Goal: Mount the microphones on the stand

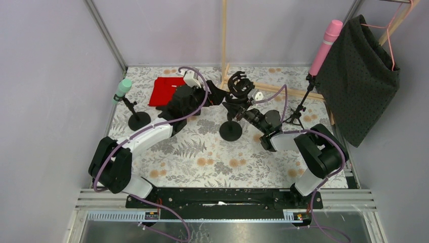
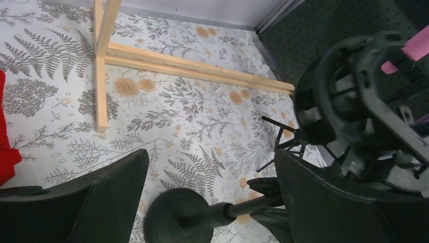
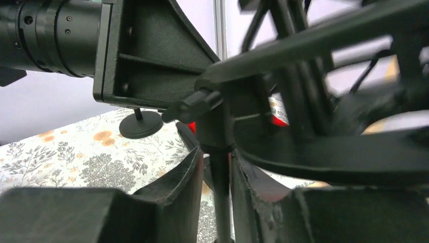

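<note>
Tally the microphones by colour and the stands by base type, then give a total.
Mint microphone: 1
Pink microphone: 1
Round-base stands: 2
Tripod stand: 1
Total: 5

On the table I see three stands. The left stand carries the left microphone, the right stand carries the right microphone, and the middle stand is between them, before the wooden frame. A cloth lies further back, left of the middle stand.
</note>
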Robot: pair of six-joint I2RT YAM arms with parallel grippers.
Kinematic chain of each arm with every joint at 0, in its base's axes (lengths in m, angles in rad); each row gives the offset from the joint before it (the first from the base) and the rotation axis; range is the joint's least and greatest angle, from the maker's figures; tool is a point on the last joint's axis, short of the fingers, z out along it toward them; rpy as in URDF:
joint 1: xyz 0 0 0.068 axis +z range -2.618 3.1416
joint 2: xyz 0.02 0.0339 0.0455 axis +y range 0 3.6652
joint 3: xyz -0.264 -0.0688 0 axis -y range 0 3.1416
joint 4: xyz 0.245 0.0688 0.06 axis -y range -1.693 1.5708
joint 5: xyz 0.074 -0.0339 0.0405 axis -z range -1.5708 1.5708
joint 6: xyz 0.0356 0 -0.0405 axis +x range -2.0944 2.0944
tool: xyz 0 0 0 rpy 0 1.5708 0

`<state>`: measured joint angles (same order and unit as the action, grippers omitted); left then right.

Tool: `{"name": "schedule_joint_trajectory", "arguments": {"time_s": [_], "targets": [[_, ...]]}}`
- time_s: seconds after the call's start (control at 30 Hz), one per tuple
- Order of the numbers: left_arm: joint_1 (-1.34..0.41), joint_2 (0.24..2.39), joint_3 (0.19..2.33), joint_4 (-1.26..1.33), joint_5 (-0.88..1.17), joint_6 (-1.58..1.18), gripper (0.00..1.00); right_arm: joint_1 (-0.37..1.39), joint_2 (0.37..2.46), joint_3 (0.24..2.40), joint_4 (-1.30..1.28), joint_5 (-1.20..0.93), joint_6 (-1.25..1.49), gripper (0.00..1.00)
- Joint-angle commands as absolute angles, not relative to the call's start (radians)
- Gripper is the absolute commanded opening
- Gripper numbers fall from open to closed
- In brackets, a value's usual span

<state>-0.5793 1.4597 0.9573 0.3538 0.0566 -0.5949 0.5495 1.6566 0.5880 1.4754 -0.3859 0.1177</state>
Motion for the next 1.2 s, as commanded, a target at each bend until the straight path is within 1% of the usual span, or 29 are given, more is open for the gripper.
{"name": "schedule_joint_trajectory", "arguments": {"time_s": [0.0, 0.17, 0.23, 0.33, 0.43, 0.53, 0.63, 0.73, 0.9, 0.97, 1.07, 1.17], "targets": [[-0.579, 1.462, 0.998, 0.407, 0.103, -0.578, 0.99, 0.554, 1.664, 0.621, 1.717, -0.418, 0.097, 0.34], [-0.580, 1.470, 0.976, 0.408, 0.122, -0.580, 0.99, 0.555, 1.662, 0.564, 1.717, -0.438, 0.083, 0.39], [-0.580, 1.459, 0.964, 0.410, 0.115, -0.581, 0.99, 0.555, 1.648, 0.539, 1.717, -0.430, 0.072, 0.43], [-0.578, 1.436, 0.961, 0.354, 0.016, -0.571, 0.99, 0.555, 1.613, 0.495, 1.715, -0.360, 0.055, 0.47], [-0.558, 1.415, 0.965, 0.282, -0.080, -0.580, 0.99, 0.555, 1.573, 0.442, 1.713, -0.238, 0.052, 0.56], [-0.532, 1.394, 0.955, 0.217, -0.170, -0.599, 0.99, 0.554, 1.533, 0.405, 1.709, -0.195, 0.046, 0.61], [-0.512, 1.360, 0.938, 0.144, -0.284, -0.636, 0.99, 0.555, 1.484, 0.380, 1.665, -0.209, 0.072, 0.63], [-0.507, 1.331, 0.925, 0.056, -0.448, -0.735, 0.99, 0.555, 1.429, 0.357, 1.595, -0.243, 0.091, 0.64], [-0.505, 1.371, 0.972, -0.138, -0.595, -0.925, 0.99, 0.554, 1.327, 0.298, 1.516, -0.243, 0.111, 0.65], [-0.504, 1.419, 1.012, -0.224, -0.639, -0.983, 0.99, 0.556, 1.277, 0.286, 1.455, -0.256, 0.116, 0.65], [-0.502, 1.476, 1.073, -0.259, -0.646, -0.938, 0.99, 0.556, 1.189, 0.267, 1.355, -0.259, 0.126, 0.66], [-0.473, 1.536, 1.126, -0.353, -0.655, -1.008, 0.99, 0.555, 1.090, 0.273, 1.203, -0.223, 0.153, 0.66]]}}
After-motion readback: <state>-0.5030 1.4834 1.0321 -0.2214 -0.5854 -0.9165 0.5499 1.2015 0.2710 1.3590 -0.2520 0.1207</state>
